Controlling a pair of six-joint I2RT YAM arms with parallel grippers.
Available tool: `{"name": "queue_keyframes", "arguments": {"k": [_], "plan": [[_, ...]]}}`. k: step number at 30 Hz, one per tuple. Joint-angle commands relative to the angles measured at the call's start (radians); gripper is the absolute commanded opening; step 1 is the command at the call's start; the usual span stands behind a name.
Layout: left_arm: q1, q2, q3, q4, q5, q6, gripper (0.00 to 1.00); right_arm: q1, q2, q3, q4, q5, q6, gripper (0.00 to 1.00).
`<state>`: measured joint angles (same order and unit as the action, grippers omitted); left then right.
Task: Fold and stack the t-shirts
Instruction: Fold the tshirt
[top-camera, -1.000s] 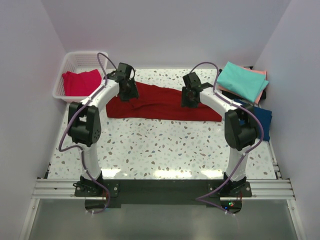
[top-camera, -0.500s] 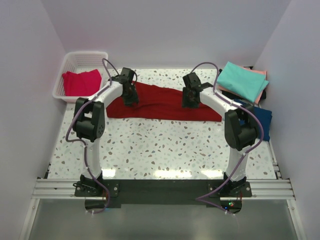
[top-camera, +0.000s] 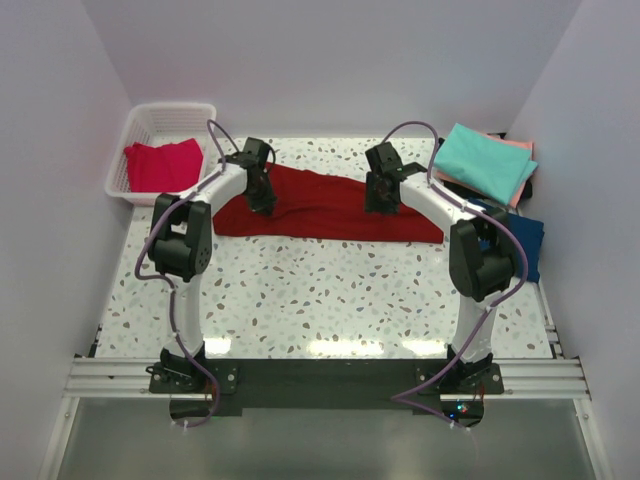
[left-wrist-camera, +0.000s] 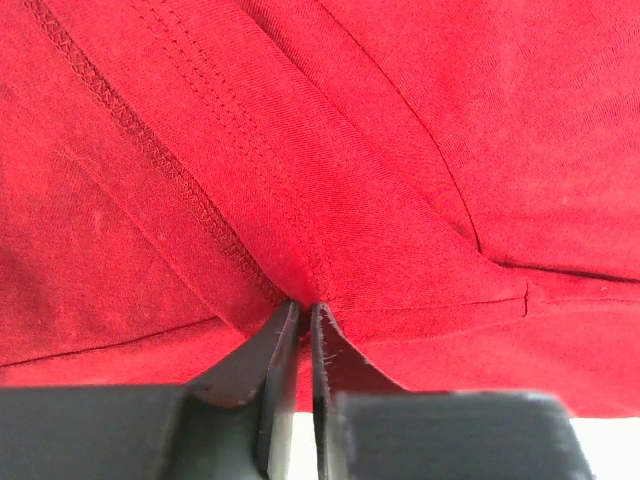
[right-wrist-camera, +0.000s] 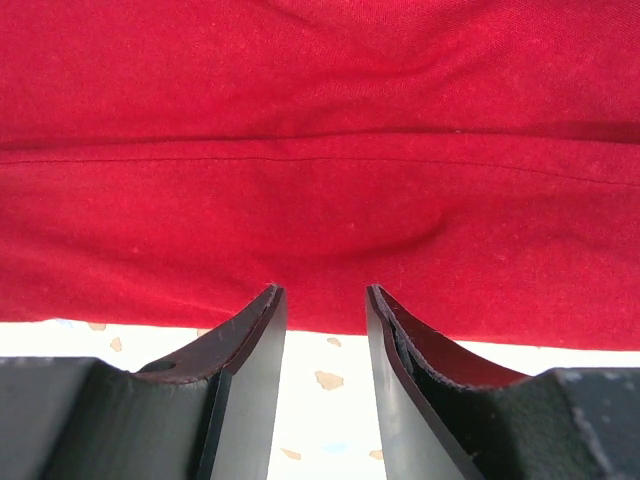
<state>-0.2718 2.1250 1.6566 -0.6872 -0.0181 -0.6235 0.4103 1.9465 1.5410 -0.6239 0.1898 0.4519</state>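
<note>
A large dark red t-shirt (top-camera: 330, 205) lies in a long band across the far part of the table. My left gripper (top-camera: 262, 200) is down on its left part; in the left wrist view the gripper (left-wrist-camera: 304, 305) is shut on a raised fold of the dark red t-shirt (left-wrist-camera: 400, 150). Over the shirt's right part, my right gripper (top-camera: 380, 203) stands open. In the right wrist view its tips (right-wrist-camera: 322, 290) reach the near edge of the red cloth (right-wrist-camera: 320, 100), with nothing between them.
A white lattice basket (top-camera: 170, 106) at the far left holds a pinkish-red t-shirt (top-camera: 160, 165). At the far right a folded teal t-shirt (top-camera: 485, 162) lies on a salmon pink one (top-camera: 520, 146), with a navy one (top-camera: 528, 245) nearer. The speckled table (top-camera: 330, 290) spreads in front.
My left gripper moved down onto the dark red t-shirt and closed on a fold of it. The right arm has barely moved.
</note>
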Motion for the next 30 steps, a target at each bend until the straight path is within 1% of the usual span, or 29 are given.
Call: {"name": "queue_keyframes", "arguments": {"k": [1,2,9,13,16,21,26,30], "plan": [[-0.003,0.0,0.042,0.02,0.004,-0.001,0.06,0.004,0.005,0.039,-0.008,0.017,-0.002,0.42],[-0.003,0.0,0.049,0.021,0.001,0.002,0.0,0.002,0.003,0.038,-0.008,0.016,-0.002,0.42],[-0.003,0.012,0.138,0.025,-0.02,0.022,0.0,0.004,-0.003,0.033,-0.007,0.017,0.004,0.41],[-0.003,0.013,0.186,0.063,-0.01,0.037,0.0,0.002,-0.006,0.03,-0.002,0.019,0.005,0.41],[-0.004,0.039,0.226,0.095,0.013,0.053,0.0,0.002,-0.006,0.025,-0.002,0.017,0.005,0.41],[-0.006,0.139,0.301,0.132,0.07,0.097,0.0,0.002,-0.004,0.031,-0.01,0.016,0.002,0.41],[-0.015,0.191,0.321,0.219,0.058,0.131,0.0,0.004,-0.007,0.036,-0.017,0.014,0.001,0.41],[-0.024,0.213,0.336,0.276,0.076,0.177,0.0,0.004,-0.006,0.036,-0.022,0.014,0.002,0.41]]}}
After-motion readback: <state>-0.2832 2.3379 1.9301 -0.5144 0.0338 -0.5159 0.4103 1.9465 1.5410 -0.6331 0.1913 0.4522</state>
